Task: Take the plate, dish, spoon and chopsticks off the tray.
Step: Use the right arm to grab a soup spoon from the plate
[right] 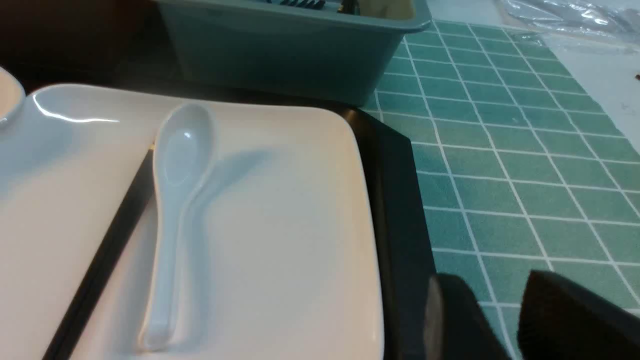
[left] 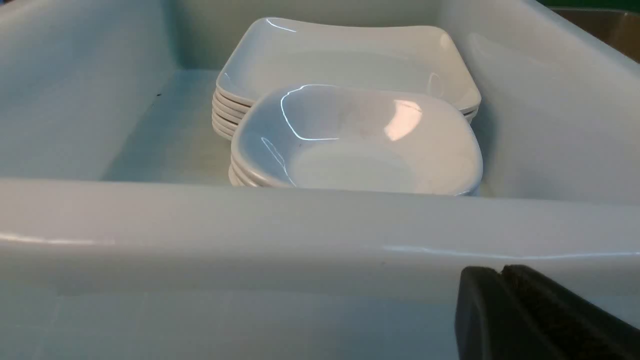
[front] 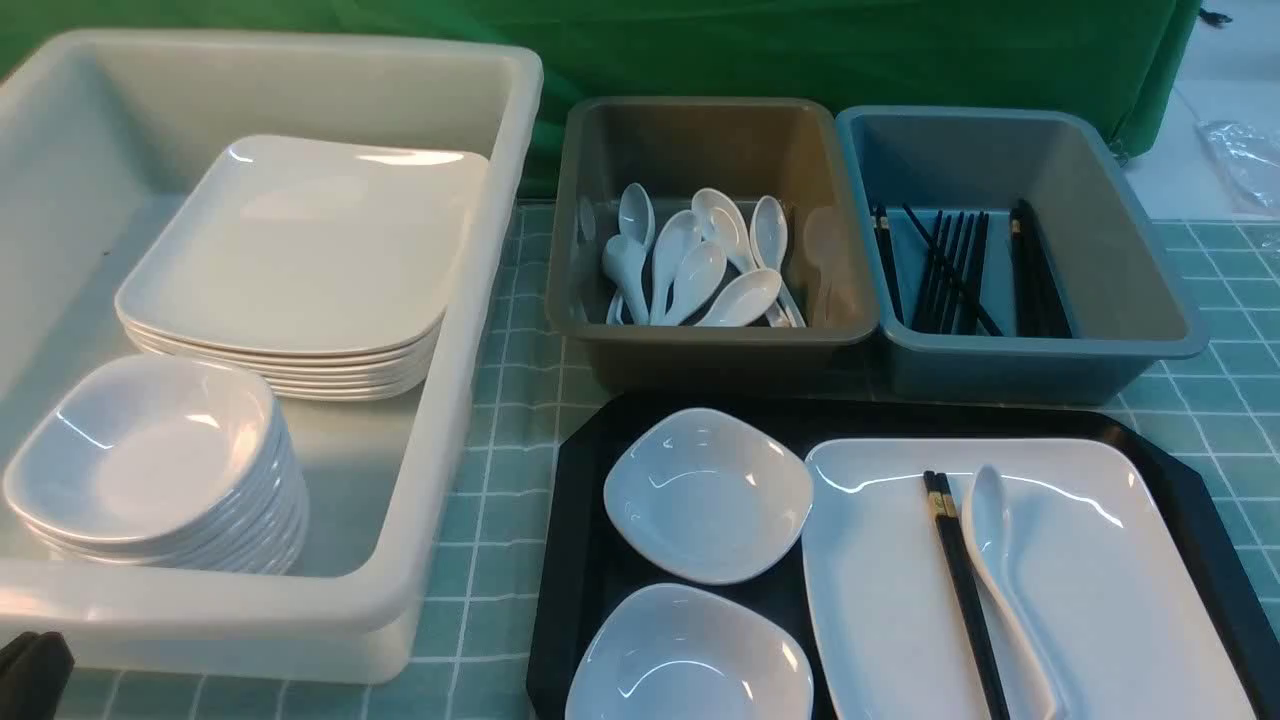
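tray (front: 578, 600) x1 | on it: plate (front: 1100, 580) x1, sm dishes (front: 708, 495) x2, spoon (front: 997, 560) x1, chopsticks (front: 962, 580) 1 pr | white tub (front: 480, 300) x1 | grey bin (front: 700, 338) x1 | blue bin (front: 1040, 350) x1

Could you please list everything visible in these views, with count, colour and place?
tray: one, black, near right
plate: one, white, on the tray
chopsticks: one pair, black, on the plate
spoon: one, white, beside them on the plate
small dishes: two, white, on the tray's left
white tub: one, at left
plate stack: one, white, tub's far end
bowl stack: one, white, tub's near end
grey bin: one, behind the tray
spare spoons: several, white, in the grey bin
blue bin: one, right of the grey bin
spare chopsticks: several, black, in the blue bin
tablecloth: one, green checked, underneath
left gripper: black, shut, by the tub's near wall
right gripper: black, open, by the tray's right edge
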Controlling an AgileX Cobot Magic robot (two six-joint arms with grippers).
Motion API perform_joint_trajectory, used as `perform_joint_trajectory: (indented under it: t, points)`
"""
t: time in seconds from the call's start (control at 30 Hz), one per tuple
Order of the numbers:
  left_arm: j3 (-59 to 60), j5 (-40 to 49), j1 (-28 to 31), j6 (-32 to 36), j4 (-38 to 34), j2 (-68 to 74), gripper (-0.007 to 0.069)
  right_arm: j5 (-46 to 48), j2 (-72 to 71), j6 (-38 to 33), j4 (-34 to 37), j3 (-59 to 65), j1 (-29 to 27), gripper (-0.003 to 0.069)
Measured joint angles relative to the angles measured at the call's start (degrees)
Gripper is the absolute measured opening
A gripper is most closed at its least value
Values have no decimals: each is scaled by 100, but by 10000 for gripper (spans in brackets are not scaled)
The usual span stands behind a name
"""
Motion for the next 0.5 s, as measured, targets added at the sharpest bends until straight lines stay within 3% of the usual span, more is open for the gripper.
perform_joint_trajectory:
  t: [0.5]
  points:
    - [0,-124,0,-5,-252,0,17,0,0,0,0,0,0,242]
